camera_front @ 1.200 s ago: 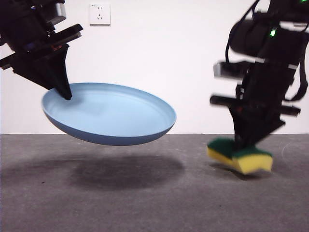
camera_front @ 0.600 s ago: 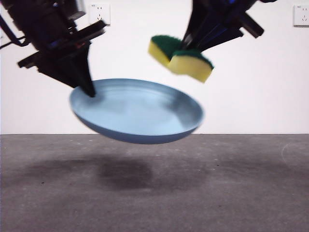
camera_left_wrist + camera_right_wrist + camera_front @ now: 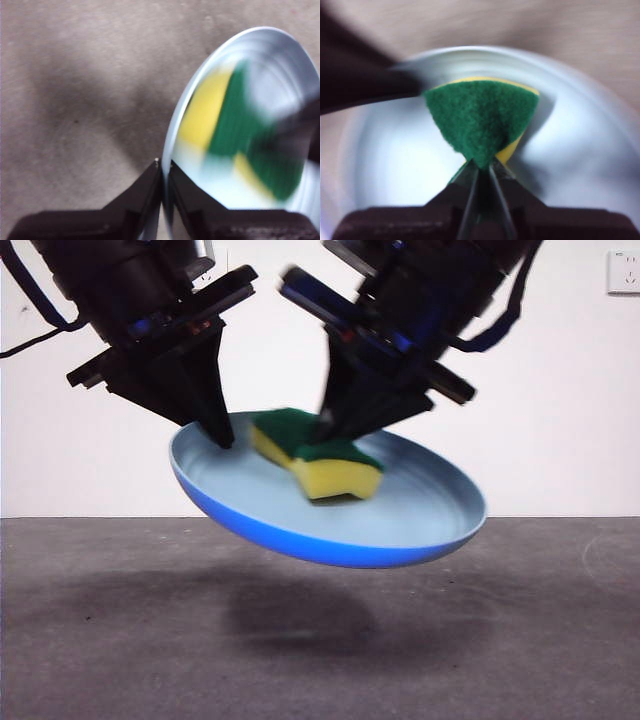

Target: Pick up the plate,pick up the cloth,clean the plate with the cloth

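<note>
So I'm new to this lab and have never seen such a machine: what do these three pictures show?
It is a robot with two arms at a table. One picture looks level across the table; the other two come from cameras on each wrist. The left hand grips the rim of a light-blue plate, holding it tilted above the grey table. The right hand pinches a yellow and green sponge and holds it down in the plate's hollow. A wall socket shows behind.
</note>
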Robot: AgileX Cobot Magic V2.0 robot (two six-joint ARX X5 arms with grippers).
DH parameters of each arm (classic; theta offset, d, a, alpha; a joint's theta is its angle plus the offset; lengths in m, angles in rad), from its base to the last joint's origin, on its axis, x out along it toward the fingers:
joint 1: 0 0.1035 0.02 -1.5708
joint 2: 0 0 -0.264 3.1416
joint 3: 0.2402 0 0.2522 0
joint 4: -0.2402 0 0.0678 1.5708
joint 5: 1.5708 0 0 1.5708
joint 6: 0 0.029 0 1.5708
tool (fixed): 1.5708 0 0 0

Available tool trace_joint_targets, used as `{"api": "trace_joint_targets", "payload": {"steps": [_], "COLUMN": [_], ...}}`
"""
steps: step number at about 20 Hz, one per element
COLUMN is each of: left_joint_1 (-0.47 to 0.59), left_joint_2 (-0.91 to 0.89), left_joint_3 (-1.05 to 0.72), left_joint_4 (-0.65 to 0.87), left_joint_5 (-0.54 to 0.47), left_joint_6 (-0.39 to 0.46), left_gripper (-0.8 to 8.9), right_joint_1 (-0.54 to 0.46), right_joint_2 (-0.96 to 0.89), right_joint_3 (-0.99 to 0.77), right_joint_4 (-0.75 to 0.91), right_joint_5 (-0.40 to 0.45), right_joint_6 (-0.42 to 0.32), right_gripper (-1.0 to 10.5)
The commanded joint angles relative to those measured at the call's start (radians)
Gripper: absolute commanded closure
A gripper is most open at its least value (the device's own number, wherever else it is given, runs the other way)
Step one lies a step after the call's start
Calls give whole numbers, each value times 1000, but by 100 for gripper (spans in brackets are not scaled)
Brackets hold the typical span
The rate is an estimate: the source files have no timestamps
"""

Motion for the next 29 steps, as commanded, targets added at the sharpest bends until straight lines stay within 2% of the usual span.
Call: {"api": "trace_joint_targets", "payload": {"steps": [1,4,5,6,9,10,12,17,18,21,25,27,29], "left_joint_1": [2,27,38,47,69,69,69,66,66,67,75,86,98], "left_joint_2": [0,0,0,0,0,0,0,0,0,0,0,0,0], "left_joint_3": [0,0,0,0,0,0,0,0,0,0,0,0,0], "left_joint_4": [47,62,61,60,42,37,26,18,19,25,75,116,137], "left_joint_5": [31,35,37,45,138,151,175,242,245,241,238,237,237], "left_joint_6": [-19,-19,-19,-19,-18,-18,-17,-14,-14,-14,-21,-45,-53], "left_gripper": [822,822,822,822,821,822,821,821,822,821,822,821,821], "right_joint_1": [48,79,80,80,66,57,46,31,31,31,55,74,92], "right_joint_2": [16,16,16,16,16,16,16,16,16,16,21,21,21], "right_joint_3": [-5,-5,-5,-5,-5,-5,-5,-5,-5,-5,-5,-5,-5], "right_joint_4": [-59,-204,-260,-299,-342,-319,-262,-43,2,95,110,56,-48], "right_joint_5": [-24,-10,29,94,445,523,565,520,476,272,21,-64,-69], "right_joint_6": [-23,-71,-70,-70,-67,-65,-62,-61,-61,-40,2,0,-21], "right_gripper": [959,959,959,959,959,959,959,959,958,959,959,959,959]}}
